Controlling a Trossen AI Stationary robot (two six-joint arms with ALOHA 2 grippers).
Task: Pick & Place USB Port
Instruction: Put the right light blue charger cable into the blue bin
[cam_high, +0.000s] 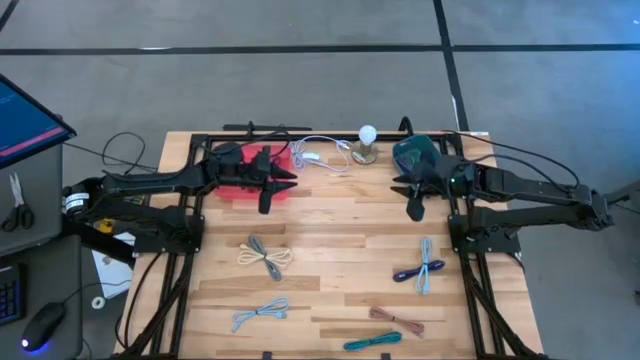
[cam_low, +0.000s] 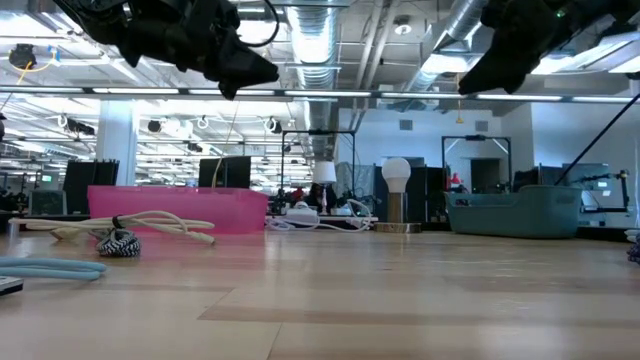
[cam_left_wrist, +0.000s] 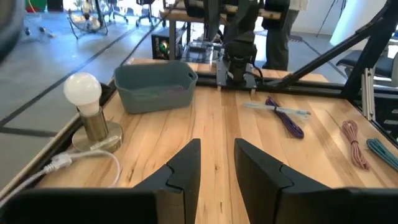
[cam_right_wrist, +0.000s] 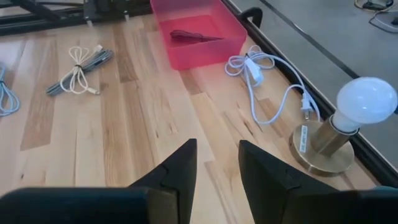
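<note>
USB cables: seven loose bundles on the wood table (cam_high: 330, 215). Grey/cream bundle (cam_high: 265, 256) is at 9 o'clock from centre, light-blue one (cam_high: 260, 313) further down at 7, blue/purple pair (cam_high: 420, 268) at 4, brown (cam_high: 396, 320) and teal (cam_high: 372, 342) at 5. One dark cable (cam_right_wrist: 194, 36) already lies in the red bin (cam_high: 248, 190) at 10.

Risks:
- Teal bin (cam_high: 412, 152) at 1 sits right by the right gripper (cam_high: 414, 209); a swing could nudge it.
- Bulb lamp (cam_high: 367, 145) and its white cord (cam_high: 318, 158) at 12 could snag either arm.
- Bundles are floppy; a pinch may catch one strand.

Both grippers are partly open and hold nothing. The left gripper (cam_high: 266, 200) hovers at the red bin's edge.

Room: open workshop, concrete floor, exposed ducts overhead.
</note>
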